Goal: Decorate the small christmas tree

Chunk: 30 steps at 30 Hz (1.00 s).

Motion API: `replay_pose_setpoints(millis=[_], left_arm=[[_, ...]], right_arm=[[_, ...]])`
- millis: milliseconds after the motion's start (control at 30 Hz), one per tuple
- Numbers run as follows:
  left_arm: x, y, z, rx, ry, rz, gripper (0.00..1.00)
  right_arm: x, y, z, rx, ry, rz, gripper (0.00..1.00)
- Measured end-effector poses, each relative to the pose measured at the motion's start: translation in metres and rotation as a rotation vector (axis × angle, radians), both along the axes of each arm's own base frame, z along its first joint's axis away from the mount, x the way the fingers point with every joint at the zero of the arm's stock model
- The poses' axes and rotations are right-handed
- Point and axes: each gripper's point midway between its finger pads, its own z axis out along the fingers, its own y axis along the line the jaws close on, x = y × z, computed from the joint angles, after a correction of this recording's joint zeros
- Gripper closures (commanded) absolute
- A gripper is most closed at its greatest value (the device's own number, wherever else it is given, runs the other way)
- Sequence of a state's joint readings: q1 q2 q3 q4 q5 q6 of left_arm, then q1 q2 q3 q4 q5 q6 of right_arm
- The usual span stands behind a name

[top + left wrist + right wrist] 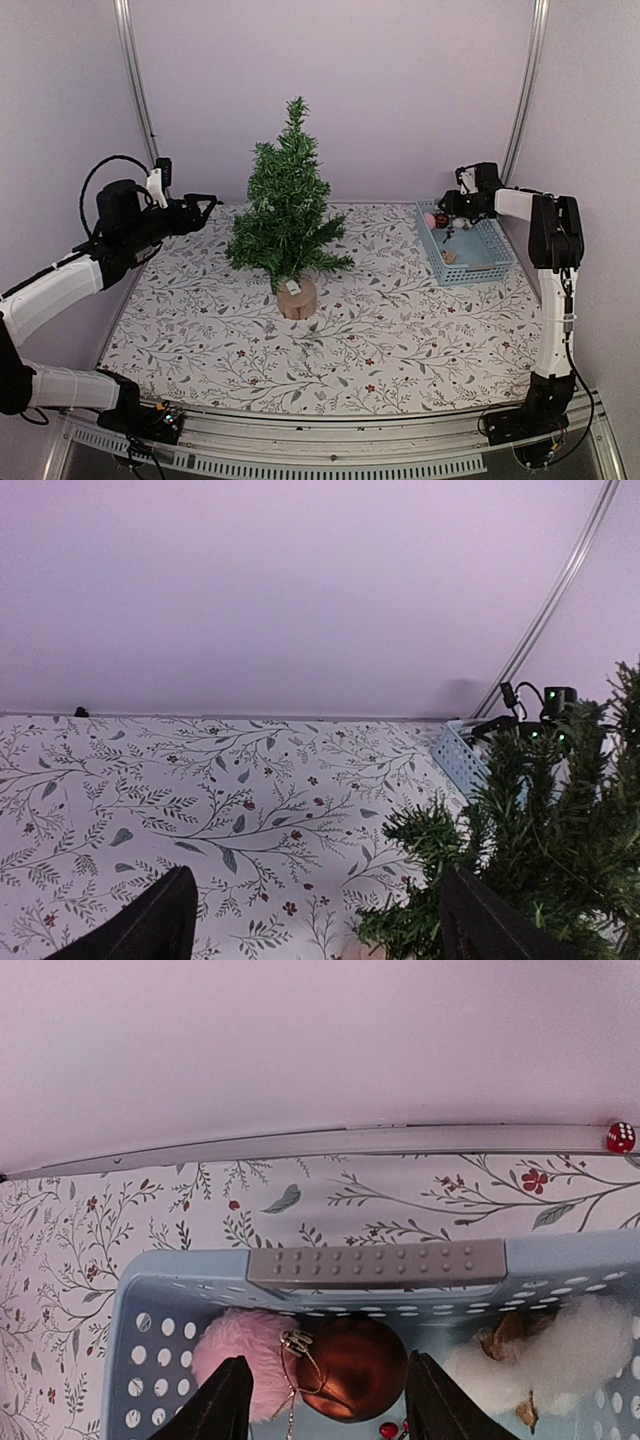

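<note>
- The tree (285, 215) is seen upright near the middle of the bench (400, 340), its pale stump (297, 298) planted on the floral cloth.
- A small white tag (292, 287) is spotted on the stump's top edge.
- No ornament can be made out on the branches from above.
- The left gripper (205, 205) is held in the air at 9 o'clock of the tree, near its branches but not touching them.
- In the left wrist view the left gripper (315, 920) is spread wide, nothing is held between the fingers, and the tree (540, 830) is caught at 4 o'clock.
- A blue basket (470, 265) is found at 3 o'clock of the tree, well apart from it.
- The right gripper (447, 210) is poised over the basket's far left corner.
- From the right wrist, the right gripper (325, 1400) is seen parted, with a copper bauble (350, 1365) framed between the fingers; a gap is shown on the left side, so nothing is clamped.
- A pink pompom (240, 1355) is pressed against the bauble at 9 o'clock, and white fluff (570, 1345) is seen at 3 o'clock.
- A red die (620, 1137) is noticed by the back wall at 2 o'clock.
</note>
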State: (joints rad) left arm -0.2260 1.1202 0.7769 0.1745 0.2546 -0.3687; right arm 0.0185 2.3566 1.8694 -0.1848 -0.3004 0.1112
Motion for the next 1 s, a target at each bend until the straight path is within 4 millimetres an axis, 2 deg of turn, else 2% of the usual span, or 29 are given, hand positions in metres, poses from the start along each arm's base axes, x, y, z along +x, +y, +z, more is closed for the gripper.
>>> replay_pose_setpoints(millis=[133, 333, 433, 600, 700, 833, 933, 1000], left_arm=[[0.0, 0.0, 0.0, 0.0, 0.0, 0.0, 0.15], [0.0, 0.0, 0.0, 0.0, 0.0, 0.0, 0.15], [0.0, 0.0, 0.0, 0.001, 0.001, 0.0, 0.15], [0.0, 0.0, 0.0, 0.001, 0.001, 0.0, 0.15], [0.0, 0.0, 0.0, 0.001, 0.001, -0.001, 0.15], [0.0, 0.0, -0.001, 0.001, 0.003, -0.001, 0.15], [-0.001, 0.0, -0.001, 0.001, 0.004, -0.004, 0.15], [-0.001, -0.001, -0.001, 0.001, 0.004, -0.005, 0.15]], right_arm=[[0.003, 0.0, -0.006, -0.002, 0.021, 0.0, 0.45], [-0.004, 0.002, -0.023, -0.004, 0.079, 0.016, 0.48], [-0.004, 0.003, -0.026, -0.003, 0.093, 0.029, 0.52], [-0.009, 0.008, -0.031, 0.014, 0.114, 0.055, 0.52], [-0.022, 0.013, -0.042, 0.037, 0.153, 0.078, 0.5], [-0.046, 0.023, -0.054, 0.085, 0.211, 0.123, 0.43], [-0.064, 0.026, -0.048, 0.1, 0.222, 0.139, 0.4], [-0.069, 0.026, -0.034, 0.098, 0.201, 0.141, 0.39]])
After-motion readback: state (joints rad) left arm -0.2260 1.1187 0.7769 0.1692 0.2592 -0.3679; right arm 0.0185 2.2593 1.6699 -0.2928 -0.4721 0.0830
